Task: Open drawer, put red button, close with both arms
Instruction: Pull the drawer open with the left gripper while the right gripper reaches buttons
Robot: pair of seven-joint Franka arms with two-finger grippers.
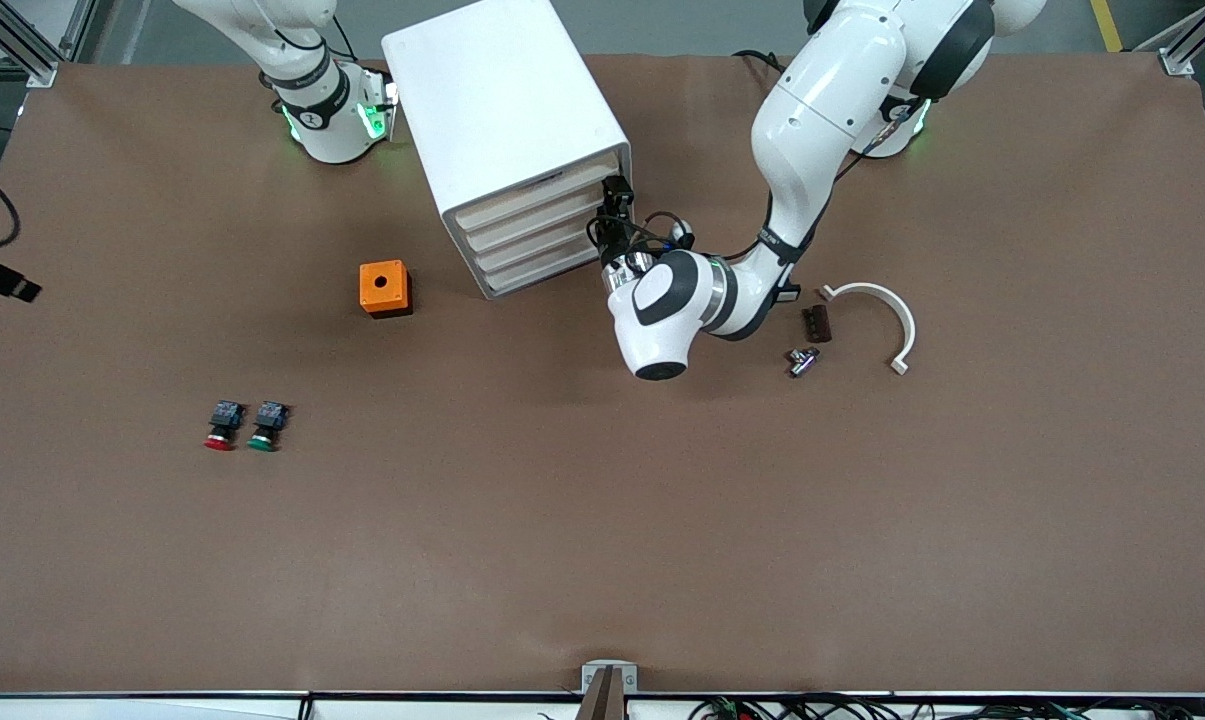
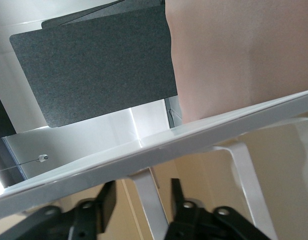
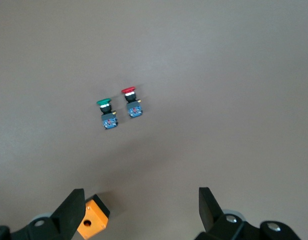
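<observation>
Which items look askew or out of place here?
Only the cabinet stands out: it sits skewed to the table's edges. All four drawers look shut; red button and green button lie side by side, tidy.

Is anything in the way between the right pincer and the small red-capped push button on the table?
Nothing visible: the open right pincer hangs above bare brown table, with the red-capped push button in plain sight beside its green-capped twin.

Open brown table (image 1: 602, 520) around two buttons, with a crowded cabinet corner.

The red button (image 1: 220, 424) and green button (image 1: 264, 426) are sitting just beside each other, leaving bare table all around for an approach from above. An orange box (image 1: 385, 288) is standing apart from the cabinet (image 1: 512, 140). The left gripper (image 1: 614, 205) is crowding the drawers (image 1: 542, 232) at the cabinet's corner, while small parts (image 1: 812, 340) are cluttering the left arm's end.
</observation>
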